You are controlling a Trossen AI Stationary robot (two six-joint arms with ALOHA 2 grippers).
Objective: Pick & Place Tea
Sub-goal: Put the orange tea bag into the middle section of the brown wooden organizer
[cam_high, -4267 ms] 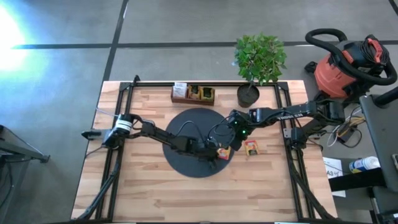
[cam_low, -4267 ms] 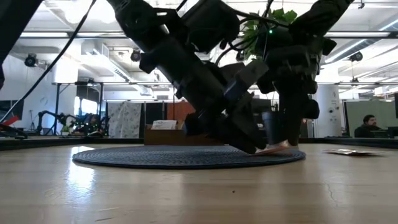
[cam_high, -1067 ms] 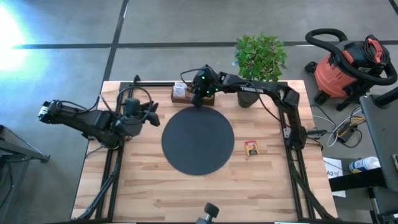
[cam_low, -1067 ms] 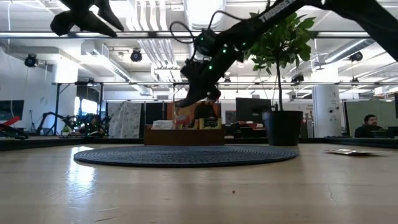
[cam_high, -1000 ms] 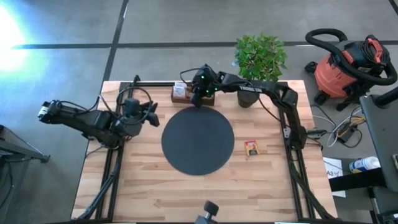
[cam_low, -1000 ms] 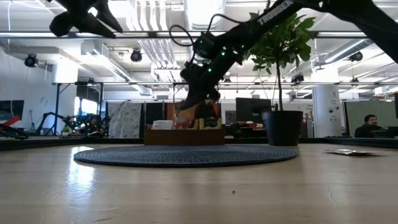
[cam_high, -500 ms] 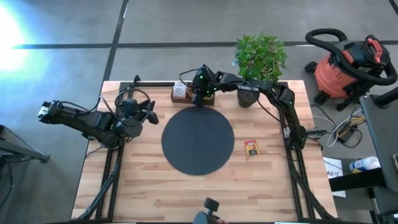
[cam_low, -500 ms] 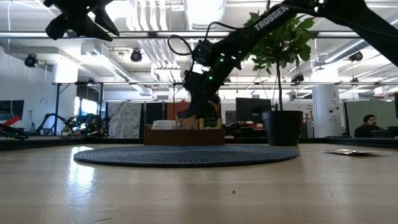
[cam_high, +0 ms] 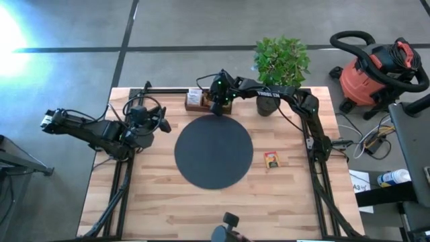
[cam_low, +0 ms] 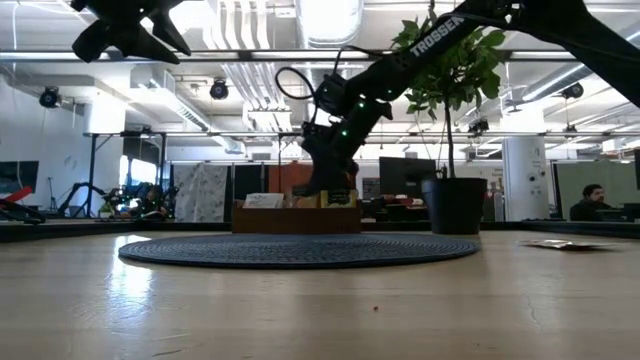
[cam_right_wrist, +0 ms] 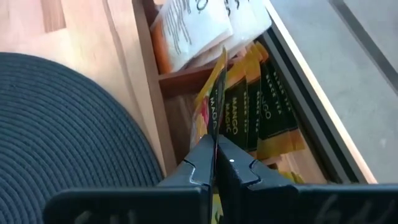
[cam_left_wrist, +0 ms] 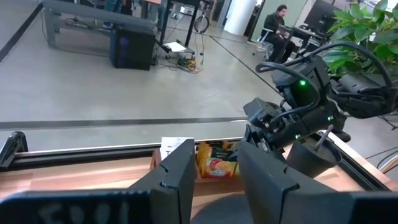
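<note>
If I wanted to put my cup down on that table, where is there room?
The black mat is bare, and so is the wood in front of it and to its left. To its right lies one tea sachet. The back edge is crowded: the wooden box, the plant pot, and the right hand holding a sachet over the box.

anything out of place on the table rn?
One small orange-and-yellow tea sachet lies loose on the bare wood, to the right of the round black mat and far from the brown wooden compartment box where the others are filed. The right gripper holds another sachet over that box.
</note>
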